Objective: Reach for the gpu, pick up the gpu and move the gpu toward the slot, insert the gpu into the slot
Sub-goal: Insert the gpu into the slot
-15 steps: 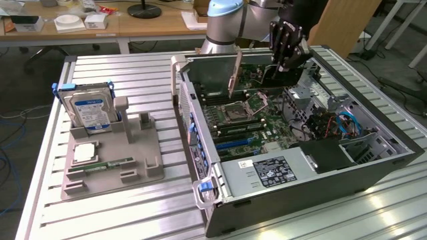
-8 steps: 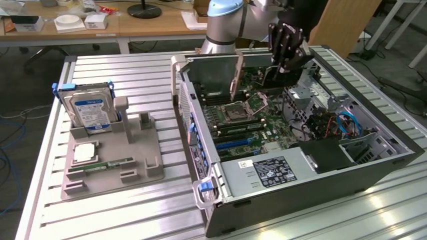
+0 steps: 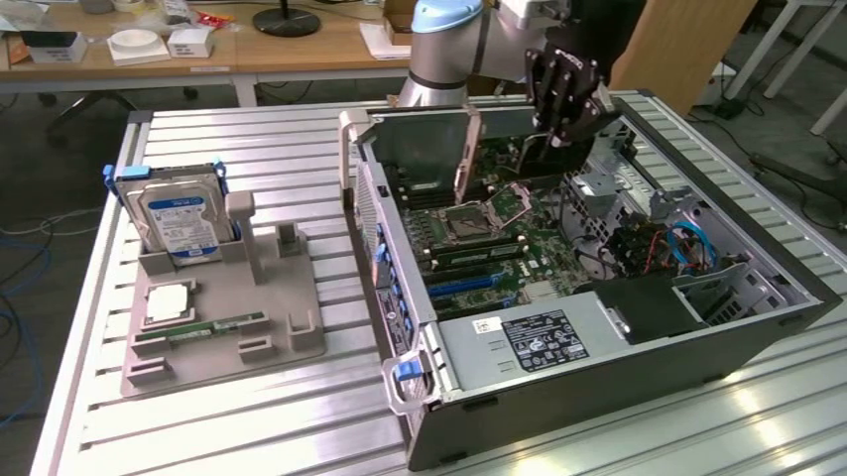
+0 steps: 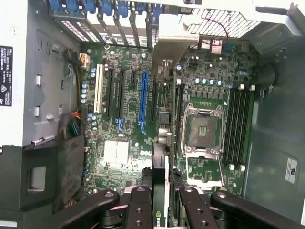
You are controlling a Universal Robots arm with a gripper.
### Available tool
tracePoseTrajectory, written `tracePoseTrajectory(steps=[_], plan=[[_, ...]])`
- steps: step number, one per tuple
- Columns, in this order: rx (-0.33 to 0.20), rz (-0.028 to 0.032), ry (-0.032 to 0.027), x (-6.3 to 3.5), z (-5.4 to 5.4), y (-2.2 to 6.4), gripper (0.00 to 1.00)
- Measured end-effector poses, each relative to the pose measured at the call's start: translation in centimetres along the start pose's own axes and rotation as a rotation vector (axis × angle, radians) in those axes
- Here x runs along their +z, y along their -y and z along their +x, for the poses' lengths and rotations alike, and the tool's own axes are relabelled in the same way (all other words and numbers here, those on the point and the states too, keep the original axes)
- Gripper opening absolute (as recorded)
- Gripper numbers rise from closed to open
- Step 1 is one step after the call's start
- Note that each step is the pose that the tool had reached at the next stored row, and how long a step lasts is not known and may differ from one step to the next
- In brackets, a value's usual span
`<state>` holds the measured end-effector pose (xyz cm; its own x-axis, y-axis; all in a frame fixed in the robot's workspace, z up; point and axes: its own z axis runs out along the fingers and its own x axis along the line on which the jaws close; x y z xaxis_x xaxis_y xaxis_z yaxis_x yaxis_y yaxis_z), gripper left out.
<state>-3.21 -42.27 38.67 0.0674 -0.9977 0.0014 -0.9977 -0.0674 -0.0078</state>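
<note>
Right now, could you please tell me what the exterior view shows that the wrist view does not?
Exterior view: the robot arm, and a grey holder beside the computer case carrying a blue-labelled hard drive and a memory stick. Wrist view: the gpu edge-on, gripped in the hand above the motherboard, and a white slot. Both: the blue slot, the processor socket and the memory slots.
</note>
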Motion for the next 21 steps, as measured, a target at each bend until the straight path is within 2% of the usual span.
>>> tracePoseTrajectory(steps=[3, 8, 12, 16, 21], plan=[[0.006, 0.0001, 0.0001, 0.15, 0.0, -0.2, 0.26], [0.058, -0.0002, -0.0006, 0.52, 0.0, -0.38, 0.26], [0.059, 0.0, -0.0003, 0.59, 0.0, -0.43, 0.26], [0.061, -0.0001, -0.0006, 0.7, -0.1, -1.12, 0.26], [0.061, 0.0, -0.0005, 0.84, 0.1, -1.28, 0.26]])
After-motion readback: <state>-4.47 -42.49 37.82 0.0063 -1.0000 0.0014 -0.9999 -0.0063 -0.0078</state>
